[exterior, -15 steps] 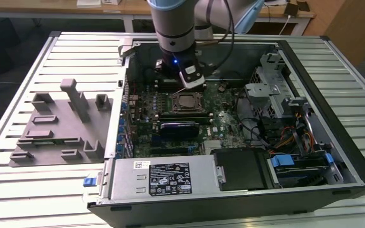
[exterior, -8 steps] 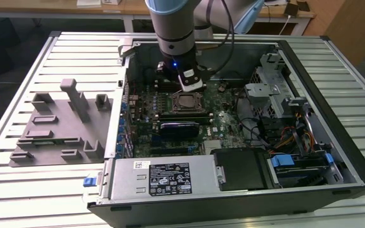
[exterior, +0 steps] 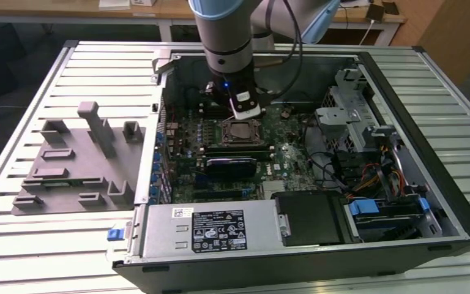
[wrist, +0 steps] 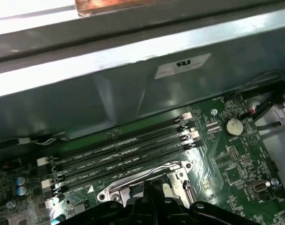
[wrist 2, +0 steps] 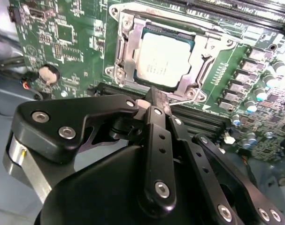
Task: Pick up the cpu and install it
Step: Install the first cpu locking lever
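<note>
The cpu (wrist 2: pixel 163 58), a square chip with a silvery top, lies flat inside the metal-framed socket (wrist 2: pixel 126 51) on the green motherboard (wrist 2: pixel 72 37). In the exterior view the cpu (exterior: pixel 237 130) sits in the middle of the board inside the open computer case (exterior: pixel 398 98). My gripper (wrist 2: pixel 154 97) hangs just above the board, beside the socket's edge and apart from the chip. Its black fingers are drawn together with nothing between them. In the first wrist view the gripper (wrist: pixel 153 186) points at the socket frame (wrist: pixel 133 187) next to the memory slots (wrist: pixel 119 154).
A grey fixture plate (exterior: pixel 76 162) with upright blocks lies on the slatted table at the exterior view's left. Inside the case are a power supply (exterior: pixel 210 228), drive bays (exterior: pixel 357 116), cables (exterior: pixel 374 174) and a coin battery (wrist 2: pixel 50 73). The case wall (wrist: pixel 133 93) rises close behind the memory slots.
</note>
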Robot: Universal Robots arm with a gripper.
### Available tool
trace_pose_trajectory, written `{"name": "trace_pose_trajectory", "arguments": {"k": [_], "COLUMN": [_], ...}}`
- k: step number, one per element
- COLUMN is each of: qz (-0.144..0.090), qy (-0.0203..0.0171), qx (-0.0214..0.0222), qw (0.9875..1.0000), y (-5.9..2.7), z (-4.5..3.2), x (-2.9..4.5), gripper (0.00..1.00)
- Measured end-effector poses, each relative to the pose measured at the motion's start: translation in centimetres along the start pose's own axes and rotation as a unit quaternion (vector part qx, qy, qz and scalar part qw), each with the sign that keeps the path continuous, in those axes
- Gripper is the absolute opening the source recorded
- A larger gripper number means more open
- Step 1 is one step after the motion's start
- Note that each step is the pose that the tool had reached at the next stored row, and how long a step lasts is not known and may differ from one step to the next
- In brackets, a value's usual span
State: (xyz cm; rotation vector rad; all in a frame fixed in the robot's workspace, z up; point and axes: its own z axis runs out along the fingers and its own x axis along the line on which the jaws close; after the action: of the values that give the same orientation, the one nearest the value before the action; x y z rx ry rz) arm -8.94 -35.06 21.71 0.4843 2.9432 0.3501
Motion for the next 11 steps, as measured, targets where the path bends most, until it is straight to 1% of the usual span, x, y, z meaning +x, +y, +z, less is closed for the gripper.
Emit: {"name": "trace_pose_trajectory", "arguments": {"k": [3,11], "qz": [0.009,0.017], "qy": [-0.0027,-0.005], "qx": [0.002,0.0031], "qw": [1.0,0.9998], "y": [0.13,0.97], "z": [0.15,0.47], "x": [-0.14,0.06], "gripper": [0.11,0.11]}}
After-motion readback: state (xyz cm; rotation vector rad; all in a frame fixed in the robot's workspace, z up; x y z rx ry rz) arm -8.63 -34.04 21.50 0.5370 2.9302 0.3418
